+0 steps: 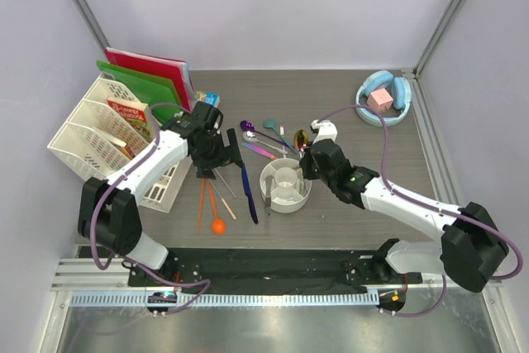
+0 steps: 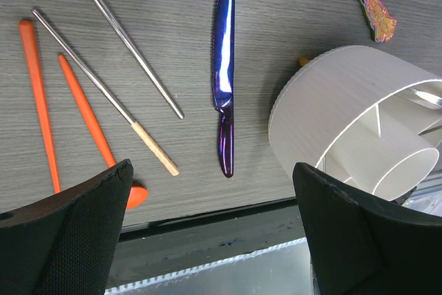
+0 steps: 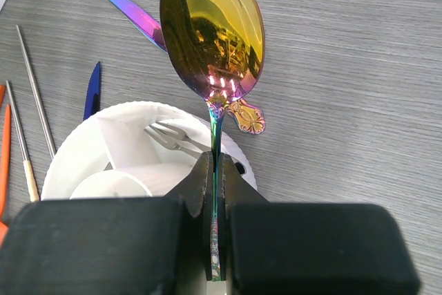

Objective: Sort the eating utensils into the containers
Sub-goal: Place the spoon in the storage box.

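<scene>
My right gripper (image 3: pixel 214 170) is shut on the thin handle of a gold iridescent spoon (image 3: pixel 212 29). The spoon's bowl points away, just past the white divided cup (image 3: pixel 76 143), where a silver fork (image 3: pixel 169 139) lies in one compartment. From above, that gripper (image 1: pixel 307 163) hangs at the far right rim of the cup (image 1: pixel 285 207). The left gripper (image 2: pixel 210 191) is open and empty, above the table midway between its front and back edges. Toward the front edge from it lie a dark blue knife (image 2: pixel 223 74), an orange stick (image 2: pixel 38 101) and silver sticks (image 2: pixel 124 39). An orange spoon (image 1: pixel 216 219) lies close to the edge.
Purple, teal and iridescent pieces (image 1: pixel 263 140) lie behind the cup. A white lattice rack (image 1: pixel 99 142) with books stands on the left, with red and green folders (image 1: pixel 153 80) behind it. A light blue bowl with a pink cube (image 1: pixel 382 98) sits at the back right.
</scene>
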